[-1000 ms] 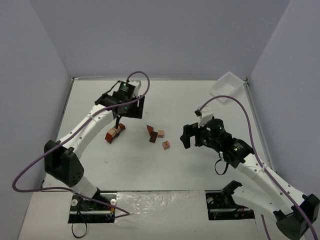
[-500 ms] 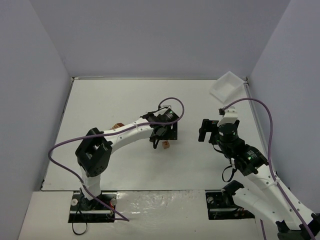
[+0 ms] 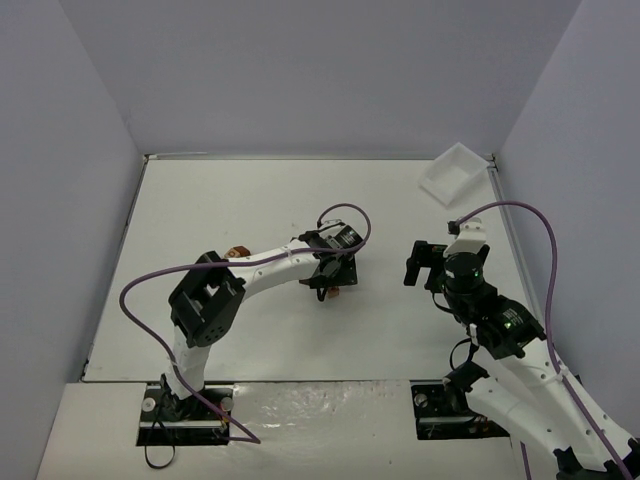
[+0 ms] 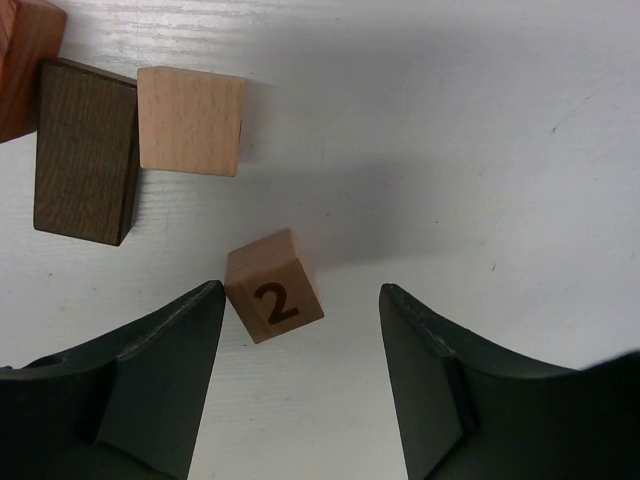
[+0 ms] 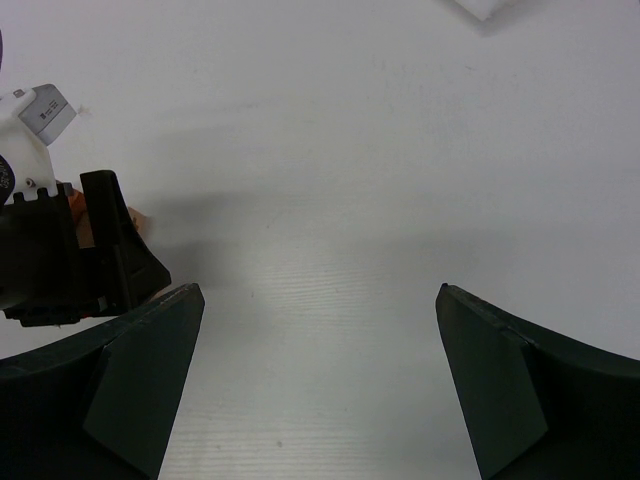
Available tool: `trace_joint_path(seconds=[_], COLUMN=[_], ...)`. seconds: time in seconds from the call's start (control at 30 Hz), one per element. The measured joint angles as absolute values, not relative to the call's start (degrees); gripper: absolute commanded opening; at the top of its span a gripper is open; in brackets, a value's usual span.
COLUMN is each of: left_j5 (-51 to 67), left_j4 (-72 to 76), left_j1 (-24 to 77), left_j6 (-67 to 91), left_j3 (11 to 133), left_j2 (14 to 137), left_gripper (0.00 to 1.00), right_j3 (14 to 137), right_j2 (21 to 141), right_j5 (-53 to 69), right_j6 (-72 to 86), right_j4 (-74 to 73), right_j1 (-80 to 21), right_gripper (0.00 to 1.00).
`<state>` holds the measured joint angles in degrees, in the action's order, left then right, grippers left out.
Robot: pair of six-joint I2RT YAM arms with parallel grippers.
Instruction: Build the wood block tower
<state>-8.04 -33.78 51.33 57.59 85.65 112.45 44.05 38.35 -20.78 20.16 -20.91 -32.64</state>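
Note:
The pale cube printed with a 2 lies on the table between my left gripper's open jaws, close against the left finger. Just beyond it lie a plain pale cube, a dark brown block and a red-brown block. In the top view the left gripper hangs over these loose blocks and hides most of them. The tower is a small tan and red-brown cluster to its left, partly behind the arm. My right gripper is open and empty over bare table.
The white tray stands at the far right corner against the wall; its corner also shows in the right wrist view. The left gripper's body fills the left edge of the right wrist view. Walls close in the table.
My left arm has swung from the tower at the left over to the loose blocks in the middle and settled round the 2 cube. My right arm has drawn back to the right.

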Motion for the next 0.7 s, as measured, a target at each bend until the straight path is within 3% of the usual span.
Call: trace_joint_path(seconds=[0.4,0.7], left_j5=[-8.22,-8.0], left_j4=[-34.1,-34.17], left_j1=[51.33,51.33], left_j6=[59.28,59.1], left_j3=[85.67,85.67], left_j2=[113.14,113.14], left_gripper=[0.35,0.31], right_j3=[44.05,44.05], right_j2=[38.39,38.54], right_j5=[-20.75,-20.7], right_j6=[20.16,20.16], right_j4=[-20.91,-20.91], right_j1=[-32.64,-32.64], right_gripper=[1.0,1.0])
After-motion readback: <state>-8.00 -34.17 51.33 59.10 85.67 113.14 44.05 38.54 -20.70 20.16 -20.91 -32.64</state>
